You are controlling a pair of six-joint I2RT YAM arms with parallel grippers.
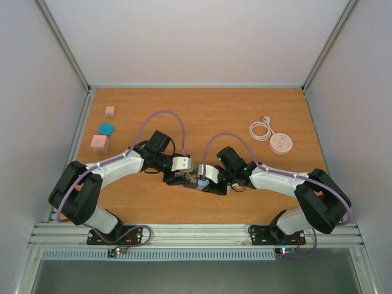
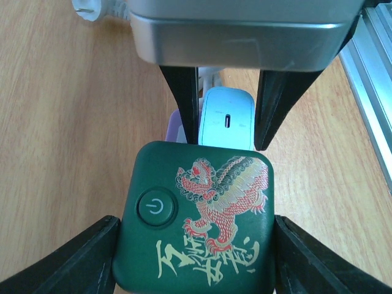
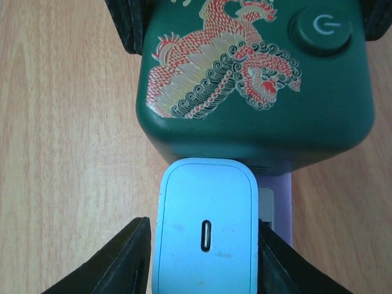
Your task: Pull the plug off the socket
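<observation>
At the table's (image 1: 202, 110) far left lie a small pink cube (image 1: 109, 111), a blue block (image 1: 106, 128) and a larger pink cube (image 1: 100, 144), well apart from the arms. Both arms reach inward and meet near the middle of the near edge. The left gripper (image 2: 196, 225) straddles the socket (image 3: 254, 79), a dark green cube. The cube has a round power button (image 2: 157, 207) and a red-and-cream dragon (image 2: 223, 196) on its top face. The left gripper's black fingers (image 2: 79, 260) lie against the cube's two opposite sides. Just to the right, the pale blue plug (image 2: 226, 119) sits beside the socket, its back with the narrow slot (image 3: 206, 236) turned towards the right wrist camera. The right gripper (image 3: 204, 228) brackets the plug, a finger (image 3: 116, 263) close against each flank. Whether they pinch it or only stand beside it cannot be told. Farther right, well apart, a coiled white cable (image 1: 260, 128) lies beside a round pale pink unit (image 1: 280, 143).
</observation>
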